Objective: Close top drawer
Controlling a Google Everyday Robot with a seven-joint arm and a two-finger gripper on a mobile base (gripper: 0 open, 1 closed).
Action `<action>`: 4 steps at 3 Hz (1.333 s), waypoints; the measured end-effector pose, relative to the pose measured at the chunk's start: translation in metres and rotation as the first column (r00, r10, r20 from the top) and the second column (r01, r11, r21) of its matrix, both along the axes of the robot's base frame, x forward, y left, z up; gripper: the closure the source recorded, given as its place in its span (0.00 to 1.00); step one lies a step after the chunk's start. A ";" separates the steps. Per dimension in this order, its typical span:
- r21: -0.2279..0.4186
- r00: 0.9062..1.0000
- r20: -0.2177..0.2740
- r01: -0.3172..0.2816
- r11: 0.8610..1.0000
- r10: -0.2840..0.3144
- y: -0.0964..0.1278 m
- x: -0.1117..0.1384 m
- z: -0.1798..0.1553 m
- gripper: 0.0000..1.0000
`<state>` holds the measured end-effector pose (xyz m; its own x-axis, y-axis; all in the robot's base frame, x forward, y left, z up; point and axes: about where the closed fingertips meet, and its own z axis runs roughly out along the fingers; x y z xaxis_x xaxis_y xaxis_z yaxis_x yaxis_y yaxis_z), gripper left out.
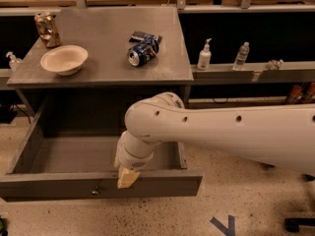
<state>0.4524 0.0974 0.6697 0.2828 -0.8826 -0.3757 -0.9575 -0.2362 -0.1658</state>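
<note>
- Drawer first: the wide grey wooden top drawer (54, 185) with the small metal knob (95, 191) is pulled way out from under the grey table (108, 73).
- The gripper (127, 177) on the white arm (221, 132) sits at the front panel's top edge, just right of the knob. Honestly can't tell if the jaws are clenched or released.
- I'd press flat on the front near centre, straight toward the table, so it doesn't rack sideways.
- Ease off near the end, since the white bowl (64, 59), crushed blue can (143, 49) and copper-coloured can (47, 29) up top could jiggle.
</note>
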 end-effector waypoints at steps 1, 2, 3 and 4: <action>0.009 0.999 0.024 0.031 0.999 -0.031 0.001 0.023 0.014 0.59; 0.022 0.997 0.038 0.065 0.998 -0.066 0.002 0.052 0.026 0.60; 0.025 0.996 0.041 0.075 0.997 -0.076 0.002 0.060 0.029 0.63; 0.019 0.992 0.034 0.118 0.993 -0.119 0.006 0.095 0.029 0.62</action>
<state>0.5479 0.1034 0.6989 0.1902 -0.9043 -0.3823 -0.9719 -0.1186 -0.2031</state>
